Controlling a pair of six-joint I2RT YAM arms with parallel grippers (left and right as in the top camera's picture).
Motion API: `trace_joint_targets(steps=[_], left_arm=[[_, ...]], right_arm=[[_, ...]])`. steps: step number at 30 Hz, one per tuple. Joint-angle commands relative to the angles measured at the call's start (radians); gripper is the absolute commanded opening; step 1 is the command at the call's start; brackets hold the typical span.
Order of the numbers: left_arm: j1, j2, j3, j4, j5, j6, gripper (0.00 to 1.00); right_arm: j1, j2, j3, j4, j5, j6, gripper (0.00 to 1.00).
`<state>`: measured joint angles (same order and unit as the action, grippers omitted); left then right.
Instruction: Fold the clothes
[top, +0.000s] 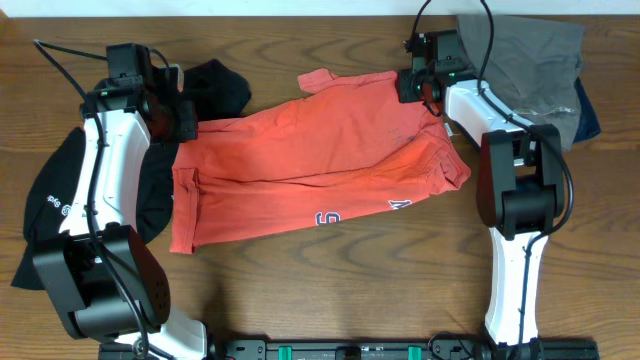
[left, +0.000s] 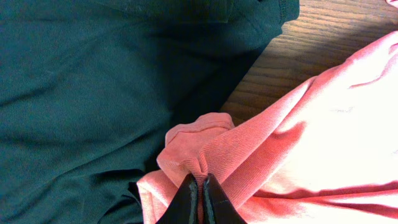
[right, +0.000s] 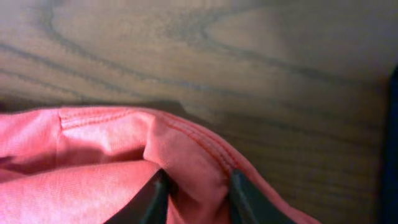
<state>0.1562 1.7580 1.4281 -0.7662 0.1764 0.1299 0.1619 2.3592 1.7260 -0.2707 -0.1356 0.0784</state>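
Note:
The orange-red T-shirt (top: 310, 160) lies spread across the middle of the table, partly folded, with white-and-navy lettering near its front edge. My left gripper (top: 185, 122) is shut on a bunched fold of the shirt (left: 199, 155) at its left end. My right gripper (top: 425, 88) is closing on the shirt's hem (right: 199, 162) at its far right corner. The black top (top: 60, 195) with a small white logo lies at the left, under my left arm; it fills about the left half of the left wrist view (left: 87, 81).
A grey garment (top: 530, 60) lies at the back right, with a dark blue piece (top: 588, 115) at its right edge. Another bit of black cloth (top: 222, 88) lies at the back, behind the shirt. Bare wood shows along the front (top: 350, 290).

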Motion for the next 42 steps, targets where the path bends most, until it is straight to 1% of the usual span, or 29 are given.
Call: trace_joint_targets(steps=[1,5,7,10,13,18,25,30,34,35,36,37,39,40,42], left_arm=[[0.001,-0.006,0.016,-0.003,-0.009,-0.003,0.06],[0.002,-0.006,0.016,-0.003,-0.009,-0.003,0.06],[0.002,-0.006,0.016,-0.003,-0.01,-0.003,0.06],[0.002,-0.006,0.016,-0.003,-0.013,-0.002,0.06],[0.002,-0.006,0.016,-0.004,-0.013,0.004,0.06],[0.002,-0.008,0.016,-0.026,-0.012,0.003,0.06],[0.002,-0.008,0.016,-0.117,-0.013,0.003,0.06],[0.002,-0.008,0.016,-0.173,-0.013,0.003,0.06],[0.002,-0.008,0.016,-0.19,-0.012,0.003,0.06],[0.002,-0.008,0.016,-0.191,-0.012,0.003,0.06],[0.002,-0.008,0.016,-0.192,-0.012,0.003,0.06],[0.002,-0.008,0.016,-0.191,-0.012,0.003,0.06],[0.002,-0.008,0.016,-0.19,-0.013,0.004,0.06],[0.002,-0.008,0.016,-0.19,-0.013,0.004,0.06],[0.002,-0.008,0.016,-0.191,-0.012,0.004,0.06]], right_arm=[[0.008,0.0,0.008,0.031,0.006,0.03,0.26],[0.008,-0.001,0.011,0.056,0.01,0.042,0.23],[0.008,-0.001,0.021,0.051,0.012,0.041,0.18],[0.006,-0.01,0.041,0.011,0.013,0.039,0.08],[0.006,-0.038,0.06,-0.047,0.012,0.018,0.02],[0.003,-0.123,0.072,-0.22,0.011,-0.028,0.01],[0.005,-0.228,0.072,-0.484,-0.026,-0.028,0.01],[0.019,-0.24,0.071,-0.669,-0.079,-0.027,0.01],[0.052,-0.23,0.047,-0.768,-0.078,-0.041,0.01],[0.061,-0.23,0.039,-0.782,-0.078,-0.051,0.08],[0.072,-0.23,0.029,-0.793,-0.077,-0.065,0.33],[0.08,-0.23,0.021,-0.798,-0.076,-0.075,0.51],[0.093,-0.23,0.018,-0.802,-0.065,-0.076,0.63],[0.094,-0.23,0.019,-0.792,-0.063,-0.076,0.64],[0.092,-0.235,0.034,-0.759,-0.064,-0.076,0.65]])
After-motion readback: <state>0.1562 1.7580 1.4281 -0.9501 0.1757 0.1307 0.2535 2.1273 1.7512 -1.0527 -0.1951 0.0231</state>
